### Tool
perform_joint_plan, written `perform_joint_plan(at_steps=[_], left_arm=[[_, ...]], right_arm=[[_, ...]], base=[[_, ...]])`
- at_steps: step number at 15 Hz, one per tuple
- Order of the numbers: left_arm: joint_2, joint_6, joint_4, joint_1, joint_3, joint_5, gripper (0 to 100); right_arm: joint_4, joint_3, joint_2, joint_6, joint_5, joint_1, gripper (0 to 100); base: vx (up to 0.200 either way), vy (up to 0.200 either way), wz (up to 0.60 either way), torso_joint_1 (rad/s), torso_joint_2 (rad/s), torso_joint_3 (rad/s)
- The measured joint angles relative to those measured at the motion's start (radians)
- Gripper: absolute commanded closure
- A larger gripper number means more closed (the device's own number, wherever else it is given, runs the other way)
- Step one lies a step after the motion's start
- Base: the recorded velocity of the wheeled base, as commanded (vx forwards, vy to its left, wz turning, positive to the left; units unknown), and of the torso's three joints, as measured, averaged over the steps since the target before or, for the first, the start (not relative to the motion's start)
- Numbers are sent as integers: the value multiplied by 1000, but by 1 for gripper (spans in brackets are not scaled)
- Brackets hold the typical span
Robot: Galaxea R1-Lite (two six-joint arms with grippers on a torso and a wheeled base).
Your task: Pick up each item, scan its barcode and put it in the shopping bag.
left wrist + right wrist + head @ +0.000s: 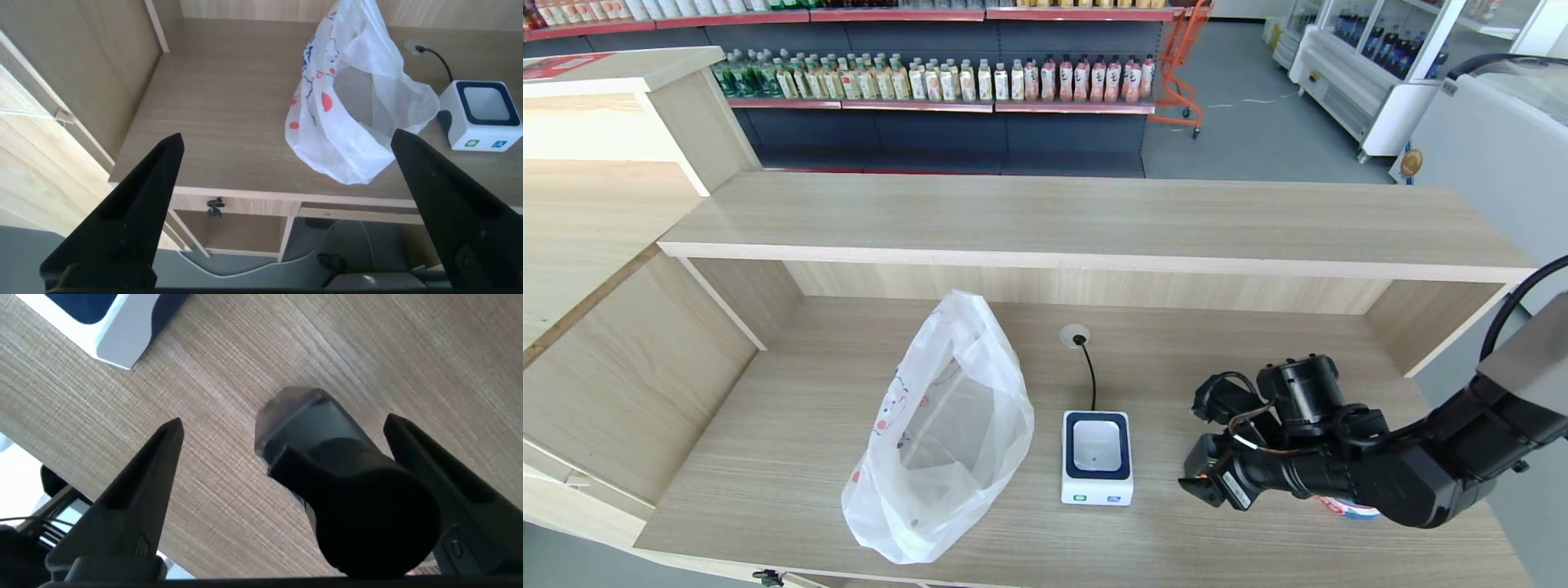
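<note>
Right gripper (284, 429): fingers spread wide and grasping nothing, positioned over the near right part of the counter (792, 465), with a dark cylindrical item (351, 490) between the two fingers and clear of both. Scanner (1097, 457) sits to the left of that arm, near the middle of the near edge, its cable (1089, 371) running toward the back; the shopping bag (939, 433) stands open just left of the scanner. Left gripper (288, 140): likewise released and empty, off the counter's near left edge.

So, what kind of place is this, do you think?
Most likely a small supermarket's checkout: a wooden counter carries a barcode scanner and a plastic shopping bag, and shelves of bottled drinks stand behind it.
</note>
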Motion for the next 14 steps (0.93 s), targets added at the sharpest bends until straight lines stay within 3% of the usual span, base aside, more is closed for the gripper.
perform_joint_plan(at_steps=[7,14], left_arm=[[0,0,0,0,0,0,0],[0,0,0,0,0,0,0]], right_arm=[[-24,-5,28,17,4,1,100],[-56,44,-173,356,-2,-35,100]], base=[[0,0,0,0,0,0],[0,0,0,0,0,0]])
